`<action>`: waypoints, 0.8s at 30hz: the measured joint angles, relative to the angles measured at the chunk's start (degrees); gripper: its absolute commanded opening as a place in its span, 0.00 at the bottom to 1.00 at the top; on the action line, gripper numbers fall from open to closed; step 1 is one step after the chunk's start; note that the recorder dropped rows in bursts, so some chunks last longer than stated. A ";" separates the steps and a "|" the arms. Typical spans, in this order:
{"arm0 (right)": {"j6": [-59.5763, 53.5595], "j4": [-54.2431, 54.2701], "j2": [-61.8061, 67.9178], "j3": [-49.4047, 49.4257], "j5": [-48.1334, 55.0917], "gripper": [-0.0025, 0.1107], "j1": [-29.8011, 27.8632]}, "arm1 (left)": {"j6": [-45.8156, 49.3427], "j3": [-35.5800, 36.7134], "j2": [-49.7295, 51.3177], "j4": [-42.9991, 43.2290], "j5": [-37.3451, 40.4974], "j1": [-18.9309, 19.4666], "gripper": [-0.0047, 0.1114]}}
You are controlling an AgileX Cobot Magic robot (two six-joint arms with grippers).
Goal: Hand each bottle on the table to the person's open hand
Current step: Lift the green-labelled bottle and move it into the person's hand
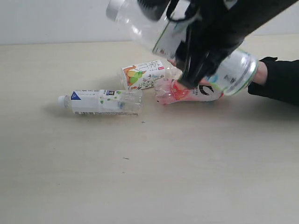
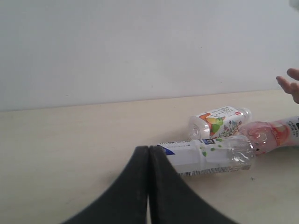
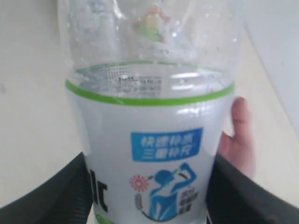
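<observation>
My right gripper [image 1: 194, 65] is shut on a clear bottle [image 1: 145, 30] with a white label, green bands and blue print, held tilted above the table [image 1: 149, 177]. Its lower end is still short of the person's open hand [image 1: 260, 73]. In the right wrist view this bottle [image 3: 154, 140] fills the space between my fingers [image 3: 46, 196], with the hand [image 3: 239, 135] just beyond. On the table lie a white-blue label bottle [image 1: 100, 101], an orange-green fruit label bottle [image 1: 142, 75] and a pink-peach bottle [image 1: 187, 92]. The left gripper [image 2: 148, 149] is shut and empty, well above the table top.
The person's black sleeve [image 1: 280, 81] reaches in from the right edge. A pale wall [image 1: 56, 21] runs behind the table's far edge. In the left wrist view the fruit label bottle [image 2: 219, 120] and the pink bottle [image 2: 275, 135] lie beyond the white-blue one.
</observation>
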 measured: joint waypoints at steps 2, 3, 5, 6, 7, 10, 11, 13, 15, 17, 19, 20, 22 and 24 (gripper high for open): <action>6.79 -2.12 0.14 -4.70 3.93 0.02 -1.57 | 0.00 0.00 0.00 0.00 0.00 0.00 0.04; 8.72 -1.74 0.84 -8.13 5.39 0.02 -4.08 | 0.00 0.00 0.00 0.00 0.00 0.00 0.04; 9.82 1.78 3.01 -12.54 7.30 0.02 -9.12 | 0.00 0.00 0.00 0.00 0.00 0.00 0.04; 9.87 3.24 3.84 -13.89 7.77 0.02 -10.69 | 0.00 0.00 0.00 0.00 0.00 0.00 0.04; 9.87 7.54 6.34 -16.25 9.10 0.02 -14.50 | 0.00 0.00 0.00 0.00 0.00 0.00 0.04; 9.56 15.33 13.33 -19.04 10.17 0.02 -20.41 | 0.00 0.00 0.00 0.00 0.00 0.00 0.04; 9.30 16.74 15.75 -19.50 10.29 0.02 -21.32 | 0.00 0.00 0.00 0.00 0.00 0.00 0.04; 9.21 18.58 20.29 -19.82 10.37 0.02 -21.89 | 0.00 0.00 0.00 0.00 0.00 0.00 0.04; 9.06 19.44 24.18 -19.82 10.37 0.02 -21.97 | 0.00 0.00 0.00 0.00 0.00 0.00 0.04; 9.06 19.46 26.66 -19.82 10.37 0.02 -22.02 | 0.00 0.00 0.00 0.00 0.00 0.00 0.04; 9.06 19.33 27.99 -19.91 10.37 0.02 -22.02 | 0.00 0.00 0.00 0.00 0.00 0.00 0.04; 9.33 19.17 28.47 -19.95 10.25 0.02 -22.02 | 0.00 0.00 0.00 0.00 0.00 0.00 0.04; 10.31 18.84 28.91 -19.95 9.95 0.02 -22.02 | 0.00 0.00 0.00 0.00 0.00 0.00 0.04; 11.80 18.47 29.00 -20.06 9.38 0.02 -22.02 | 0.00 0.00 0.00 0.00 0.00 0.00 0.04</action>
